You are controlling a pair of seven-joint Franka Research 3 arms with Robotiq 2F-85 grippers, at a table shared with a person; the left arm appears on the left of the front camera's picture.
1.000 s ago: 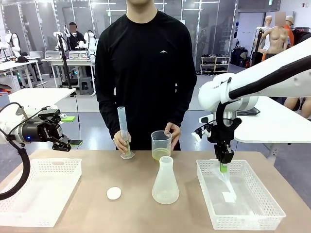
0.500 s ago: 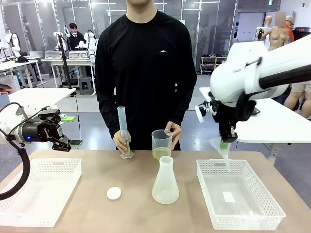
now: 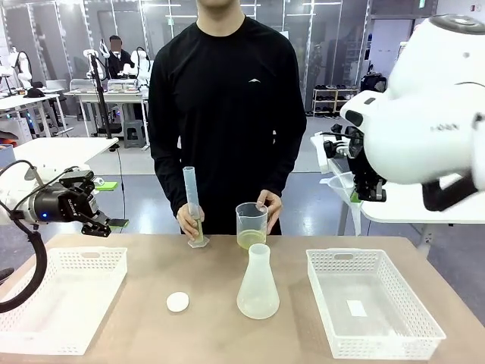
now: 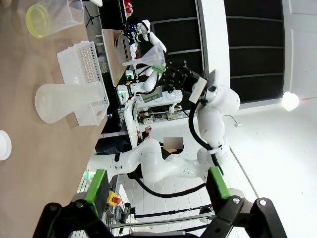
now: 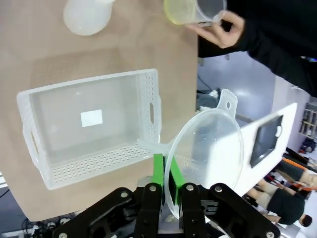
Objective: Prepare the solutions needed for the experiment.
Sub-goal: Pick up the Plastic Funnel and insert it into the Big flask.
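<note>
The solutions are pale yellow-green liquid in a beaker and at the bottom of a graduated cylinder. The person steadies both with their hands at the table's far edge. An empty conical flask stands mid-table. My right gripper hangs high above the right side, shut on the rim of a clear plastic funnel. In the right wrist view the funnel is pinched between the green pads of that gripper. My left gripper hovers open over the left edge, its fingers bare.
A white perforated basket sits at the left. A second one at the right holds only a small label. A small white disc lies left of the flask. The person stands close behind the table.
My right arm has lifted the funnel out of the right basket and carried it up and to the right. The left arm has not moved.
</note>
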